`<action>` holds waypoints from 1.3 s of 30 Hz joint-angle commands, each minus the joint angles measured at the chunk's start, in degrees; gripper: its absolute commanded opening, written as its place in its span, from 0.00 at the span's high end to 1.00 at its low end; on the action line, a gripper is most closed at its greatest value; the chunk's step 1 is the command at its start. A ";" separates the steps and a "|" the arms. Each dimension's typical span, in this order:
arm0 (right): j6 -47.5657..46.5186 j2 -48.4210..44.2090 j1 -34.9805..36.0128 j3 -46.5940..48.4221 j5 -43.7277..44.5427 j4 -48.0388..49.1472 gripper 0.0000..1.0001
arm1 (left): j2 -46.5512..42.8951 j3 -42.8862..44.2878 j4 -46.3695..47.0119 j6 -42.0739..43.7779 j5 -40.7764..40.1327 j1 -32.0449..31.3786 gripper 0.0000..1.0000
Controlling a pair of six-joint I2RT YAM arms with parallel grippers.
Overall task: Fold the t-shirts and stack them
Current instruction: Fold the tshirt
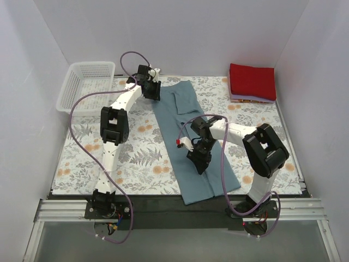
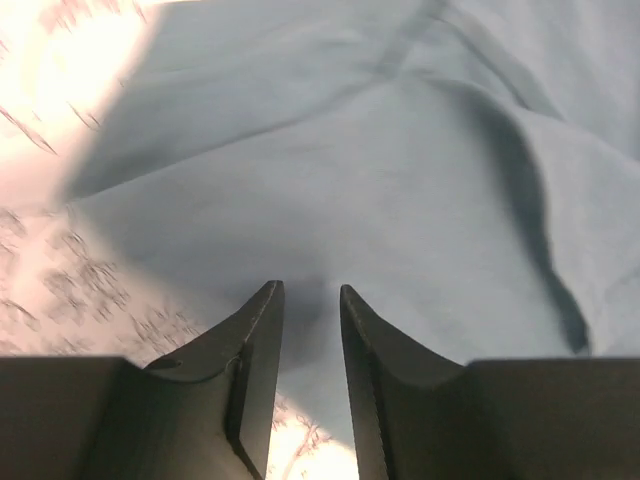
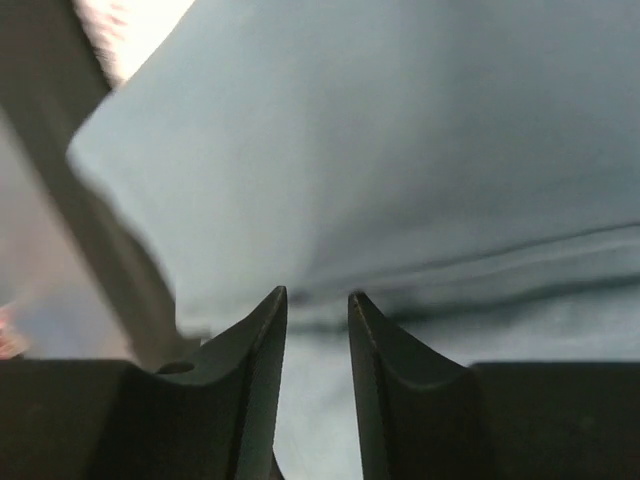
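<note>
A slate-blue t-shirt (image 1: 175, 121) lies as a long folded strip down the middle of the table. My left gripper (image 1: 151, 90) is at its far left corner; in the left wrist view the gripper (image 2: 310, 290) is open by a narrow gap just over the blue cloth's (image 2: 400, 180) edge, nothing between its fingers. My right gripper (image 1: 199, 160) hangs over the strip's lower half; in the right wrist view the gripper (image 3: 317, 295) is narrowly open above a seam of the shirt (image 3: 400, 150). A folded red t-shirt (image 1: 252, 81) rests on a lavender one (image 1: 235, 99) at the back right.
A white mesh basket (image 1: 87, 87) stands at the back left on the floral tablecloth (image 1: 136, 147). White walls close in the table on three sides. The black near edge (image 1: 163, 203) runs just past the shirt's lower end.
</note>
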 commanded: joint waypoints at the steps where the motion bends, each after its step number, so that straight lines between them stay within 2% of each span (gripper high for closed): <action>1: 2.46 -1.22 -0.82 8.23 -11.61 -5.94 0.61 | -5.56 8.42 -3.56 1.64 3.19 0.33 0.71; 2: 2.11 -1.75 -1.26 9.91 -10.48 -6.64 0.61 | -8.47 1.54 -1.45 0.59 3.21 0.33 0.70; 4: 1.59 -3.59 -3.28 11.59 -9.07 -7.35 0.60 | -15.31 -8.33 6.89 -0.55 3.21 0.33 0.61; 6: 0.80 -4.30 -4.42 11.34 -4.59 -6.92 0.60 | -23.76 -19.82 12.16 -0.82 5.92 0.33 0.56; 9: 1.49 -3.25 -6.26 9.59 -0.98 -5.43 0.62 | -28.44 -26.37 12.63 -1.35 9.18 -0.02 0.56; 14: 4.57 -1.58 -8.99 8.52 1.48 0.02 0.64 | -28.53 -31.31 8.41 -3.54 12.78 -2.75 0.73; 20: 4.31 -1.30 -11.19 6.95 2.54 0.03 0.67 | -28.98 -41.24 8.06 -6.01 13.67 -6.61 0.76; 25: 5.10 -2.63 -11.19 3.61 -1.84 0.38 0.66 | -25.56 -41.69 8.06 -6.45 9.28 -6.62 0.80; 27: 7.03 -2.72 -11.28 2.38 -5.27 1.34 0.63 | -23.45 -39.15 6.75 -5.49 7.61 -6.53 0.81; 29: 7.82 -1.32 -11.02 0.44 -7.73 1.61 0.62 | -18.90 -35.64 4.99 -4.08 5.85 -6.18 0.81; 32: 8.87 1.92 -10.67 -0.35 -11.15 2.49 0.62 | -12.31 -25.11 -0.54 -2.50 4.97 -3.82 0.82; 35: 10.37 4.92 -9.97 2.44 -15.29 3.89 0.61 | -9.03 -20.69 -1.52 -1.09 4.27 -2.49 0.83; 39: 12.30 6.69 -9.70 10.44 -18.72 5.04 0.54 | -4.90 -14.10 -2.66 1.02 5.57 -0.64 0.81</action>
